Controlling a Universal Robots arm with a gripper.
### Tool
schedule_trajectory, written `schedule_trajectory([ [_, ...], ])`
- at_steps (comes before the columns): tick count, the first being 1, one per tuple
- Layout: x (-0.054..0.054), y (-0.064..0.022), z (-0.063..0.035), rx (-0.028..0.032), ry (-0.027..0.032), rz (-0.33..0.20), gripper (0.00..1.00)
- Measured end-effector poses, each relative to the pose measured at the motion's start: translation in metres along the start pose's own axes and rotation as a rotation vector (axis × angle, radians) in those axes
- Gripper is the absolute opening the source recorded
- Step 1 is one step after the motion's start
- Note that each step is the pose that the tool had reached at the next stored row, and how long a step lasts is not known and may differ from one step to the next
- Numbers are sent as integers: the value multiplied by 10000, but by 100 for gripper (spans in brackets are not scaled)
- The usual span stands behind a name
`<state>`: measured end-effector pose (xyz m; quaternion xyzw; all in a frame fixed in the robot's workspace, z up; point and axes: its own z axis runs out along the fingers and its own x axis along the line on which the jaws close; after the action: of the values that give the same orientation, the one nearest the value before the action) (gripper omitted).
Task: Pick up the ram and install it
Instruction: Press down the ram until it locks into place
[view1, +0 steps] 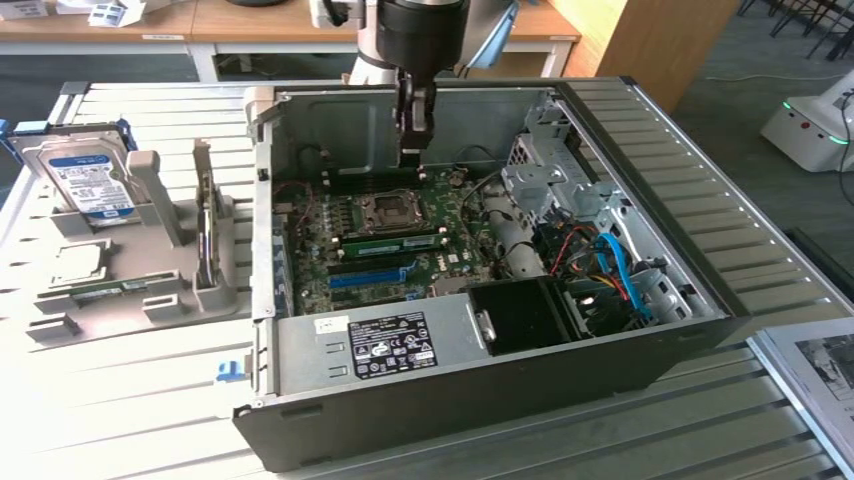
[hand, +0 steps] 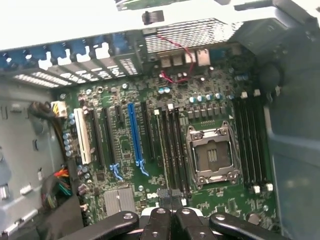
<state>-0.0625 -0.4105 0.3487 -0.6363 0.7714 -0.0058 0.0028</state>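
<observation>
A long green ram (view1: 394, 241) lies seated in a slot on the motherboard (view1: 441, 265), just beside the empty processor socket (view1: 391, 208). My gripper (view1: 412, 160) hangs inside the open computer case (view1: 641, 330), above the far part of the board and clear of the ram, with its fingers pressed together and nothing between them. In the wrist view the shut gripper (hand: 170, 199) hovers over the ends of the dark memory slots (hand: 174, 150) next to the processor socket (hand: 212, 155).
On the exterior view's left a grey stand (view1: 160, 290) holds a silver hard drive (view1: 87, 180), a small square chip (view1: 78, 262) and a thin green strip (view1: 100, 291). Cables (view1: 607, 270) and a drive cage (view1: 561, 170) crowd the case's right side.
</observation>
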Motion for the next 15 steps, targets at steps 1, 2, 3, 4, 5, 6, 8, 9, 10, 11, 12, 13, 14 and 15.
schedule_trajectory([
  [1, 0, 0, 1, 0, 2, 172, 10],
  [2, 0, 0, 1, -1, 4, 345, 10],
  [3, 0, 0, 2, -1, 7, 536, 10],
  [4, 0, 0, 2, -2, 10, 715, 10],
  [5, 0, 0, 3, -2, 13, 894, 10],
  [6, 0, 0, 3, -2, 16, 1067, 10],
  [8, 0, 0, 4, -3, 21, 1391, 10],
  [9, 0, 0, 5, -4, 23, 1555, 10],
  [10, 0, 0, 5, -4, 25, 1706, 10],
  [11, 0, 0, 5, -4, 27, 1862, 10],
  [12, 0, 0, 6, -5, 30, 2010, 10],
  [13, 0, 0, 6, -5, 33, 2155, 10],
  [14, 0, 0, 7, -6, 36, 2300, 10],
  [15, 0, 0, 7, -6, 39, 2446, 10],
])
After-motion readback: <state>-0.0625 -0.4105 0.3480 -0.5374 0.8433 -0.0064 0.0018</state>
